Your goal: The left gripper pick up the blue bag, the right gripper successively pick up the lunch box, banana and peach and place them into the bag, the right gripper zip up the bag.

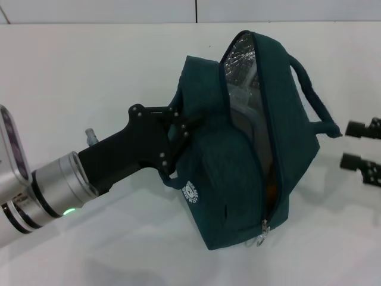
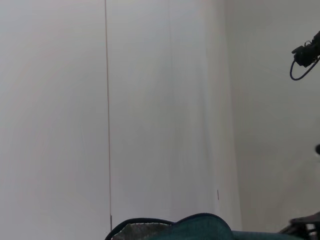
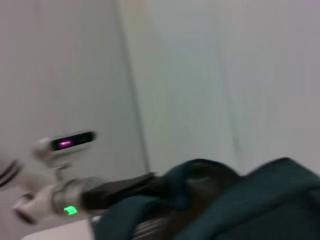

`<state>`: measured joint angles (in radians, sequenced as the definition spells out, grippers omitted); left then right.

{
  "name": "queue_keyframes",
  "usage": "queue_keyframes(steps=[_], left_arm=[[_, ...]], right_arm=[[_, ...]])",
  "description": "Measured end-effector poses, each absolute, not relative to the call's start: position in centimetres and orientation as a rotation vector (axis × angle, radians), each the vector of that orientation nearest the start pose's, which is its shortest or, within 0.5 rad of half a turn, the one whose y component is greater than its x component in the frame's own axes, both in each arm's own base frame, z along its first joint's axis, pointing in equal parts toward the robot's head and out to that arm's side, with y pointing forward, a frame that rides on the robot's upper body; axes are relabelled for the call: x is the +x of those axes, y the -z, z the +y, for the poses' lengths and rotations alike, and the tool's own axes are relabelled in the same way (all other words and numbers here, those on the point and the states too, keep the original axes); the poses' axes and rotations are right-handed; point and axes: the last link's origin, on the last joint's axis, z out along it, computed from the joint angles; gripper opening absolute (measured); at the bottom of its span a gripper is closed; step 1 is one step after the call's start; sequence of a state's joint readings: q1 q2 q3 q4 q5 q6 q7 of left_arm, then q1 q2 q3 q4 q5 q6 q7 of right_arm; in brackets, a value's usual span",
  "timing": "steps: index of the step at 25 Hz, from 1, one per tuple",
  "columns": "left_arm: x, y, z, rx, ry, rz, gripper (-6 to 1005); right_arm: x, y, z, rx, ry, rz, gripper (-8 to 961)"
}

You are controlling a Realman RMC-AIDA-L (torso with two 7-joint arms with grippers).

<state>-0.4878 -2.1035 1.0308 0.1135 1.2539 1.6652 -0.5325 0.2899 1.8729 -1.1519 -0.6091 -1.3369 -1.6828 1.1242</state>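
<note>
The left gripper [image 1: 178, 134] comes in from the left side of the white table [image 1: 71, 89] and is clenched on the near handle of the blue bag [image 1: 238, 173], so the bag hangs tilted from it, with its lower corner close to the table surface. The zip of the bag is open along almost its whole length. Through the opening the silvery lining [image 1: 241, 59] shows at the top, and deeper inside there is something clear and a small orange patch, but I cannot tell what they are. The metal zip pull [image 1: 262, 233] hangs at the lower end of the zip. A small white round logo [image 1: 190, 192] sits on the side that faces the left arm.

The right gripper [image 1: 359, 145] is at the right edge, near the bag's far handle [image 1: 312, 101] but not touching it. Its two fingers stand apart, released, with nothing between them.
</note>
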Motion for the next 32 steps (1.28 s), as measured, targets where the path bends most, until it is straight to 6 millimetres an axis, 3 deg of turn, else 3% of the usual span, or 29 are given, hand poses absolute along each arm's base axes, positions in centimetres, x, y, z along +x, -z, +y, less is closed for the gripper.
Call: queue_keyframes(steps=[5,8,12,16,19,32], left_arm=[[-24.2,5.8,27.3,-2.381,1.219,-0.15,32],[-24.1,5.8,27.4,-2.382,1.221,-0.146,32],[-24.0,5.9,27.5,-2.384,1.222,-0.141,32],[-23.8,5.9,27.5,-2.389,1.226,-0.136,32],[-23.6,6.0,27.6,-2.396,1.229,-0.135,32],[-23.7,6.1,27.5,-2.399,1.228,-0.138,32]], right_arm=[[29.0,-6.3,26.2,-2.657,-1.029,0.207,591],[29.0,-5.7,25.5,-2.714,-1.01,0.174,590],[28.4,-2.8,26.0,-2.857,-0.923,0.201,589],[27.4,1.9,27.4,-2.991,-0.753,0.283,588],[26.9,3.7,27.5,-3.076,-0.673,0.305,587],[26.8,5.2,26.7,-3.182,-0.594,0.338,585]])
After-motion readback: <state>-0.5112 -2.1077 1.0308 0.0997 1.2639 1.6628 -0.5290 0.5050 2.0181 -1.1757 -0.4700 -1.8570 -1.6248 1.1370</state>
